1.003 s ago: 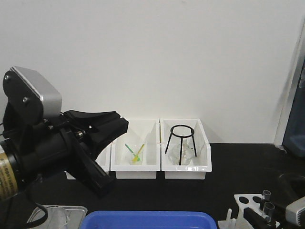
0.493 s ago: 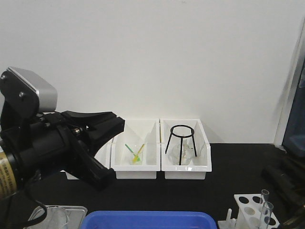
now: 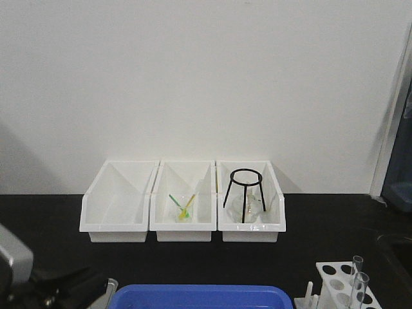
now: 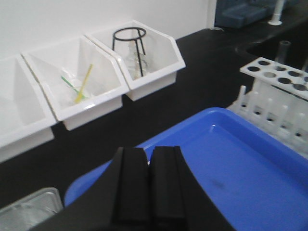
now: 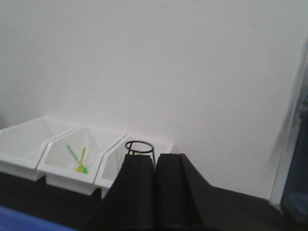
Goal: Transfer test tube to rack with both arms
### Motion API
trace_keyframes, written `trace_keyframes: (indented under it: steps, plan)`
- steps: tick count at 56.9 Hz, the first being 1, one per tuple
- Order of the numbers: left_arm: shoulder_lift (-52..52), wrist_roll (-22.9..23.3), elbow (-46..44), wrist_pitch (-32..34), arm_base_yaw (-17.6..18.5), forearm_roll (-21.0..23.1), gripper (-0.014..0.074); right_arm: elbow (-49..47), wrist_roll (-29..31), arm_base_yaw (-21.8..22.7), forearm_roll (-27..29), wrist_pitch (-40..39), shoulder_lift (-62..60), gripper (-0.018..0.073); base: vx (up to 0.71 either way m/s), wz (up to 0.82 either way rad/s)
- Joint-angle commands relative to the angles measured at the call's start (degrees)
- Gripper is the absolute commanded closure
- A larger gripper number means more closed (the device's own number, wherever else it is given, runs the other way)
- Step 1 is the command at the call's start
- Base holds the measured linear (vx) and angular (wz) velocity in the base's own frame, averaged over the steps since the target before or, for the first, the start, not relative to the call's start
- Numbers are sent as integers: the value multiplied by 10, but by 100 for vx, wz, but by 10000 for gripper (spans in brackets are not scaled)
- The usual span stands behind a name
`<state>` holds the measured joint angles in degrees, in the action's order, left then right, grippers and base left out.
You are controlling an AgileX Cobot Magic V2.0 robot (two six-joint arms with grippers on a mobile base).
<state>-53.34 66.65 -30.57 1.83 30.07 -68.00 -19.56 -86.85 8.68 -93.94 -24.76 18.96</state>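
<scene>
The left hand and right hand are both pressed together, empty. Two test tubes stand in rack, ahead-right of left hand, past blue tray. Transfer looks done, imo; next: only pull hands away w/o bumping rack.

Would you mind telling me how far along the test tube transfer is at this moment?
Done: two test tubes stand upright in the rack. In hand: nothing; the left gripper, left of the blue tray, and the right gripper are both shut and empty. Left: the tray's visible part is bare, so probably nothing more to move.
</scene>
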Motion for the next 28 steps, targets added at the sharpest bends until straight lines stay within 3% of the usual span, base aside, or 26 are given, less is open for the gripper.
trace_keyframes:
  steps: [1, 28]
  plan:
    - [39, 21, 20, 73, 0, 18, 603, -16, -90, 3, -91, -34, 2, 570, 0, 0]
    - [62, 21, 47, 86, 0, 18, 603, -16, -101, 3, -89, -74, 2, 570, 0, 0]
